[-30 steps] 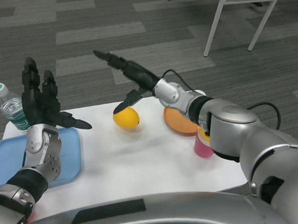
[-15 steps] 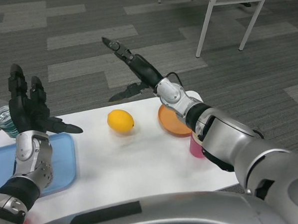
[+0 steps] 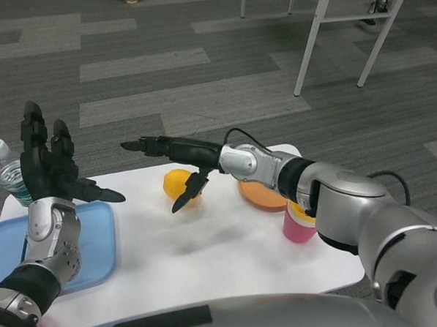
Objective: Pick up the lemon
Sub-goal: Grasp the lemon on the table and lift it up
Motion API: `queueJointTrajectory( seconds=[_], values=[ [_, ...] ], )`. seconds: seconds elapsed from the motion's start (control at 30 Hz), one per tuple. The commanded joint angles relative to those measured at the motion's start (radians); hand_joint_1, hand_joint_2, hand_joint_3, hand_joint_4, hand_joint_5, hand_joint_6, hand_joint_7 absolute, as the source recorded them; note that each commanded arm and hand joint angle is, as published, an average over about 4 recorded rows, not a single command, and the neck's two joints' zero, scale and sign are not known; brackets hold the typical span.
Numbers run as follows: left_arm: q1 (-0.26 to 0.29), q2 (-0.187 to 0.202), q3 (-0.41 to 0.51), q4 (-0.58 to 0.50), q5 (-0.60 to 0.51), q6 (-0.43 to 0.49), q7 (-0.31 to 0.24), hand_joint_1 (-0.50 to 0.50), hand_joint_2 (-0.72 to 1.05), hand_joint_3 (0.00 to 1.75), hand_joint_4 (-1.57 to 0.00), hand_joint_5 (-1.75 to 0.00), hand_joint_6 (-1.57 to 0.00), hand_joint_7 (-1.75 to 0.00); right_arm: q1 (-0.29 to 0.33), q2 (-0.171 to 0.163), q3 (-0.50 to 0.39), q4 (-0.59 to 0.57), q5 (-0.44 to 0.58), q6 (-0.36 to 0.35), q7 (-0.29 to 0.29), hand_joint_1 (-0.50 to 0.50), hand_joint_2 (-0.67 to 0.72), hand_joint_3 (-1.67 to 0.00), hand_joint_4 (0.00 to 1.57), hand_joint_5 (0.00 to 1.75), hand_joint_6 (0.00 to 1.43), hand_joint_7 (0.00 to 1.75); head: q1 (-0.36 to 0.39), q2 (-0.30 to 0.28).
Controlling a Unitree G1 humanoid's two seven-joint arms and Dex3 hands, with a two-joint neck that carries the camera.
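Reaching over the lemon (image 3: 175,182), the right hand (image 3: 181,158) is spread, fingers pointing left above the fruit, thumb hanging in front of it, holding nothing. Lemon lies near the far edge of the tabletop (image 3: 199,258). Left hand (image 3: 48,165) waits spread over the blue tray (image 3: 97,238). Risk: fingers closing too early could nudge the lemon and it rolls off the far edge.

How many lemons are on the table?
1. The lemon lies on the white table, left of the orange plate and partly behind the right hand. No other shows, though the arm could hide a little.
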Motion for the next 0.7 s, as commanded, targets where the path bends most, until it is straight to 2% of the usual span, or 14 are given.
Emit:
queueJointTrajectory(
  seconds=[0.03, 0.23, 0.5, 0.7],
  values=[
    [-0.006, 0.000, 0.004, 0.006, 0.001, -0.002, -0.001, -0.50, -0.72, 0.09, 0.00, 0.00, 0.00, 0.00, -0.087, 0.003, 0.095, 0.046, 0.031, 0.022, 0.001, -0.15, -0.54, -0.24, 0.00, 0.00, 0.00, 0.00, 0.019, 0.001],
    [-0.006, -0.007, 0.007, 0.006, 0.003, -0.003, 0.000, -0.50, -0.64, 0.09, 0.00, 0.00, 0.00, 0.00, -0.188, 0.033, 0.234, 0.144, 0.054, 0.058, 0.001, -0.17, -0.54, -0.24, 0.00, 0.00, 0.00, 0.00, 0.051, 0.000],
    [-0.021, -0.022, 0.000, 0.007, 0.010, -0.003, 0.000, -0.50, -0.64, 0.09, 0.00, 0.00, 0.00, 0.00, -0.235, 0.093, 0.297, 0.230, 0.061, 0.087, 0.001, -0.17, -0.54, -0.24, 0.00, 0.00, 0.00, 0.00, 0.096, -0.009],
    [-0.035, -0.023, -0.016, 0.017, 0.010, -0.002, 0.000, -0.50, -0.64, 0.09, 0.00, 0.00, 0.00, 0.00, -0.270, 0.129, 0.388, 0.292, 0.062, 0.113, 0.001, -0.17, -0.54, -0.28, 0.00, 0.00, 0.00, 0.00, 0.107, -0.005]
  ],
)
